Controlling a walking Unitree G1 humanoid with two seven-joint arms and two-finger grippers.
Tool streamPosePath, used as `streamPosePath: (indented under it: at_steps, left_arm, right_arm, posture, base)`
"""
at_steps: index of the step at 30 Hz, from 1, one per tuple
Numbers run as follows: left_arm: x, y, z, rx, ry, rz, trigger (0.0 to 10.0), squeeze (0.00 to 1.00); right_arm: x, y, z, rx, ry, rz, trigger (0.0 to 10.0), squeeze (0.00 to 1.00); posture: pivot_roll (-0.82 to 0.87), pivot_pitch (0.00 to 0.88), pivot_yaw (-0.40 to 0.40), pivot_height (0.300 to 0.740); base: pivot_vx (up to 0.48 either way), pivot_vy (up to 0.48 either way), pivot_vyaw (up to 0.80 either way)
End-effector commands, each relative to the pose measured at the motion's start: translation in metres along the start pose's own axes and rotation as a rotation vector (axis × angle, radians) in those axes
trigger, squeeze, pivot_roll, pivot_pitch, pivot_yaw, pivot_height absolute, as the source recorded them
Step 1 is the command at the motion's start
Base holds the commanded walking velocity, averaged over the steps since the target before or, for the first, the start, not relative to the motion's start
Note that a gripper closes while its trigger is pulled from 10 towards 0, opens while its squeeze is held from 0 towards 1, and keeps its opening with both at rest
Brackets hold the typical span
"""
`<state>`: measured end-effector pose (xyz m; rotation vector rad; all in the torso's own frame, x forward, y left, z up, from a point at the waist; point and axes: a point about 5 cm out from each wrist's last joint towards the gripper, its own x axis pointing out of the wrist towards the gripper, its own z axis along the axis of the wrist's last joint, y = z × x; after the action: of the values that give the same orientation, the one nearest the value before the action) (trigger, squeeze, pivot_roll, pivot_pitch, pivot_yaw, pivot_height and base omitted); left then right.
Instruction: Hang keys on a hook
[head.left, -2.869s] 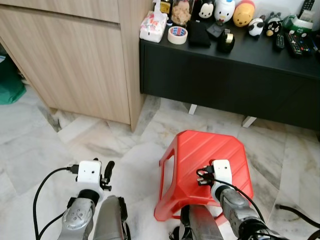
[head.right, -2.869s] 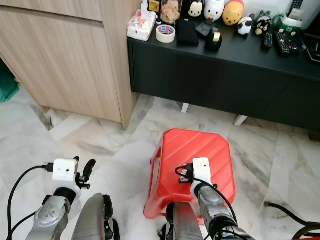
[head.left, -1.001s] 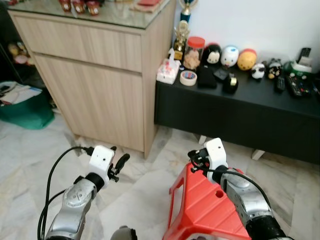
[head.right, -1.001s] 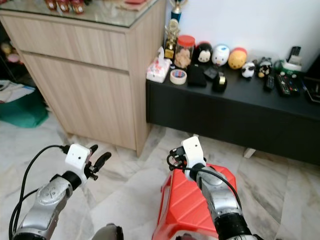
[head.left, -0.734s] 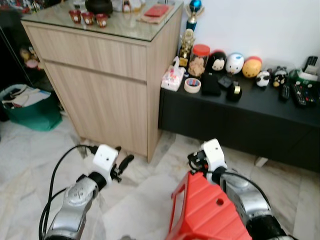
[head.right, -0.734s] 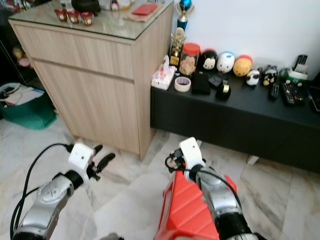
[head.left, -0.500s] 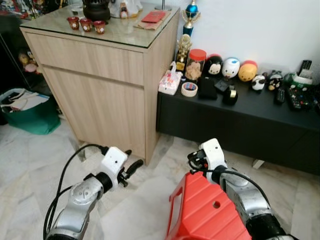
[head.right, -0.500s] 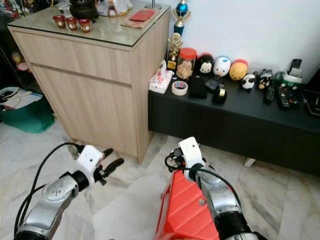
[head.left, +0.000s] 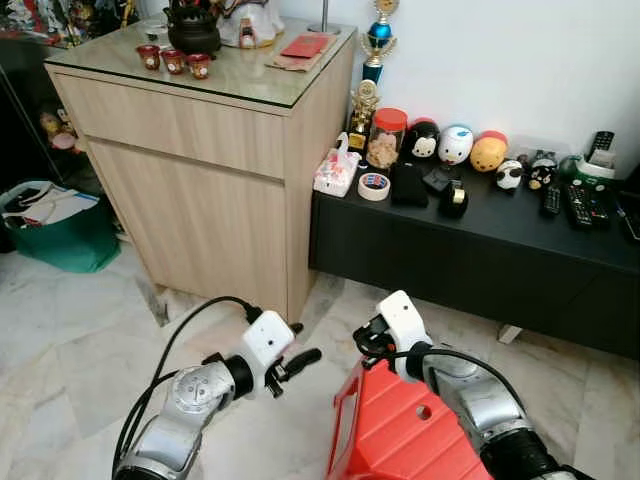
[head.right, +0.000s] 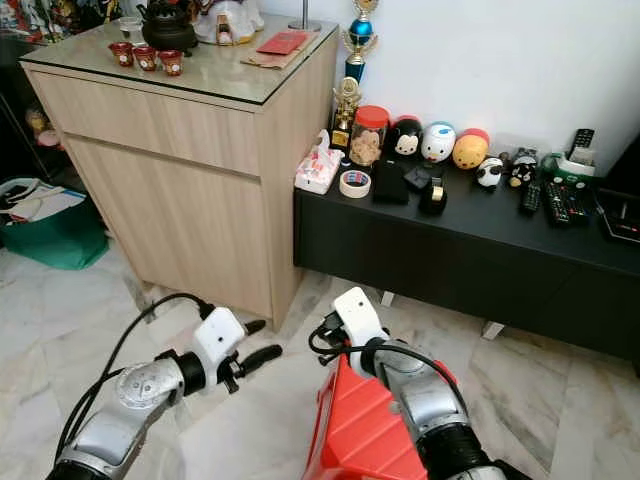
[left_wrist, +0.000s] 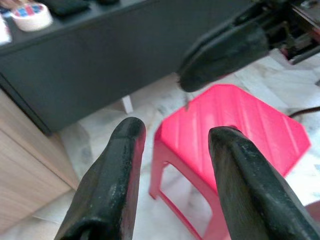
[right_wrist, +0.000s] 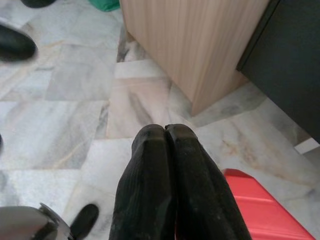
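Note:
My left gripper (head.left: 300, 358) is held out low over the marble floor, just left of a red plastic stool (head.left: 410, 440). It is open, with a wide gap between its two black fingers (left_wrist: 120, 170) and nothing in the gap. My right gripper (head.left: 365, 335) hovers over the far left corner of the stool, close to the left gripper. Its fingers (right_wrist: 165, 165) are pressed shut. In the left wrist view the right gripper (left_wrist: 220, 50) crosses above the stool (left_wrist: 230, 120), and a thin sliver (left_wrist: 186, 104) hangs under its tip, too small to identify.
A tall wooden cabinet (head.left: 200, 150) with a glass top stands ahead on the left. A low black console (head.left: 480, 240) on the right carries toy figures, a tape roll (head.left: 375, 185) and remotes. A green bag (head.left: 50, 225) sits on the floor at far left.
The camera has risen, showing more of the cabinet top. My left gripper has swung right toward the stool. My right gripper has shifted slightly left and stays shut.

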<state>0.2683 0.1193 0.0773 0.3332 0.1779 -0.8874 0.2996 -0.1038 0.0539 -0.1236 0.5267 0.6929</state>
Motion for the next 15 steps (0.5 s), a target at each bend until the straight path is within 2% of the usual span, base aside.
streamPosePath:
  at_steps: [1, 8, 15]
  left_arm:
    - [0.003, -0.004, 0.006, 0.027, 0.003, -0.034, 10.0, 0.0]
    - [0.008, -0.009, 0.006, 0.012, 0.008, -0.047, 10.0, 0.0]
    - [0.013, -0.007, 0.006, -0.004, 0.006, 0.002, 10.0, 0.0]
  right_arm:
    - [-0.001, 0.003, 0.006, 0.002, -0.026, -0.001, 10.0, 0.0]
    - [0.003, 0.014, 0.017, 0.021, -0.064, 0.01, 10.0, 0.0]
    - [0.005, 0.026, 0.029, 0.046, -0.106, 0.019, 10.0, 0.0]
  posture:
    - [0.13, 0.0, -0.102, 0.736]
    - [0.13, 0.0, -0.102, 0.736]
    - [0.12, 0.0, -0.1, 0.736]
  base:
    - [0.0, 0.0, 0.0]
    - [0.0, 0.0, 0.0]
    - [0.0, 0.0, 0.0]
